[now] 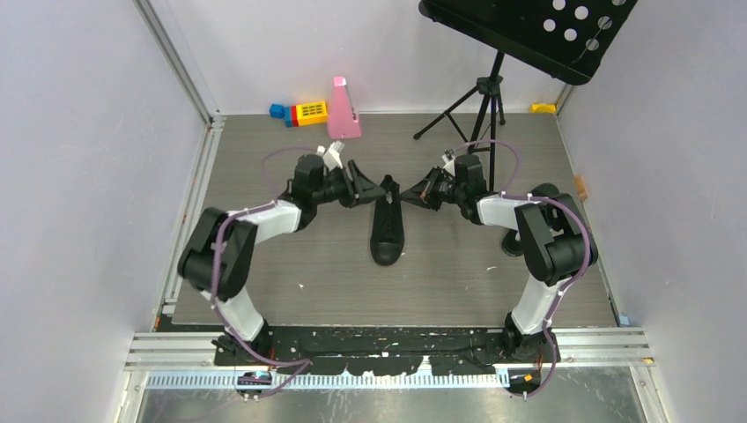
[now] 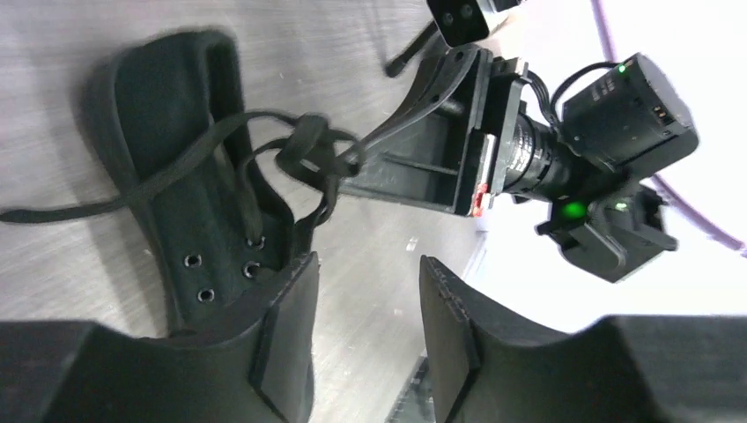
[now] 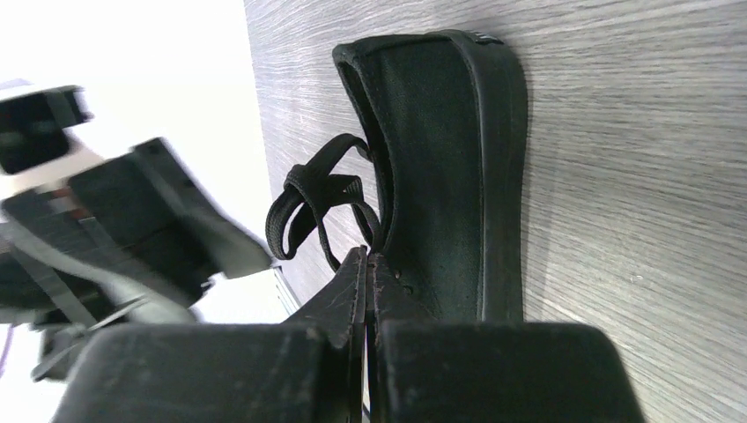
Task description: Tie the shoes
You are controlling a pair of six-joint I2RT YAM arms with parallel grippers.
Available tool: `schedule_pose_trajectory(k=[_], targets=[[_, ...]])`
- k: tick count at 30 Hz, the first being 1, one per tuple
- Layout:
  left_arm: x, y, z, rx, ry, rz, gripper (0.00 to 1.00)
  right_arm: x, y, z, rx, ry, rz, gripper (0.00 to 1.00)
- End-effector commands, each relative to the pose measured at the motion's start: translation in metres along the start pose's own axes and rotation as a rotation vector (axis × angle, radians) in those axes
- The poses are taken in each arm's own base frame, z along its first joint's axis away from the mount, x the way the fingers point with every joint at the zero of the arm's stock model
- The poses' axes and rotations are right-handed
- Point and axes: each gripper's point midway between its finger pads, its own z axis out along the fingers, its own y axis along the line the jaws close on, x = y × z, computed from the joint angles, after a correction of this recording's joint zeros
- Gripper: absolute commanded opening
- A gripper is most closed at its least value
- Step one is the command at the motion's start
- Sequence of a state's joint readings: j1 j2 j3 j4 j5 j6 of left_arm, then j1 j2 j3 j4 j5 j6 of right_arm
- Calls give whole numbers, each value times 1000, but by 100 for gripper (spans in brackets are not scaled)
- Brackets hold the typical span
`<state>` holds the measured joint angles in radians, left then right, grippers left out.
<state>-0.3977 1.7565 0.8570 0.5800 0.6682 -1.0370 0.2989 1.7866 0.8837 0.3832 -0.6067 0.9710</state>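
One black canvas shoe (image 1: 386,227) lies on the grey table between my arms, toe towards me. In the left wrist view the shoe (image 2: 167,150) has its laces crossed into a loose knot (image 2: 310,145) above the opening, with one lace end (image 2: 62,211) trailing left. My left gripper (image 2: 366,304) is open and empty beside the eyelets; it also shows in the top view (image 1: 368,192). My right gripper (image 3: 366,264) is shut at the shoe's (image 3: 440,176) opening, with a strand of the looped lace (image 3: 304,198) running into its tips. It shows in the top view (image 1: 407,189) too.
A black music stand (image 1: 528,31) on a tripod (image 1: 480,106) stands at the back right. A pink metronome (image 1: 343,110) and coloured toy blocks (image 1: 299,113) sit at the back wall. Metal rails (image 1: 198,176) border the table's left side.
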Motion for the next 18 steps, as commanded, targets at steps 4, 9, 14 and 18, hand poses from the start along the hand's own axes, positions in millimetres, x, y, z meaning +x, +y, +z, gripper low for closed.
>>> schedule_pose_trajectory(k=[4, 9, 14, 18], targets=[[1, -28, -12, -408, 104, 459, 50, -12, 27, -2, -50, -32, -75, 0], [0, -37, 6, -507, 165, 561, 50, -12, 28, -2, -50, -32, -77, 0], [2, -37, 19, -591, 199, 628, 51, -12, 28, -3, -50, -32, -80, 0], [2, -40, 29, -604, 208, 648, 53, -12, 29, -3, -51, -31, -85, 0]])
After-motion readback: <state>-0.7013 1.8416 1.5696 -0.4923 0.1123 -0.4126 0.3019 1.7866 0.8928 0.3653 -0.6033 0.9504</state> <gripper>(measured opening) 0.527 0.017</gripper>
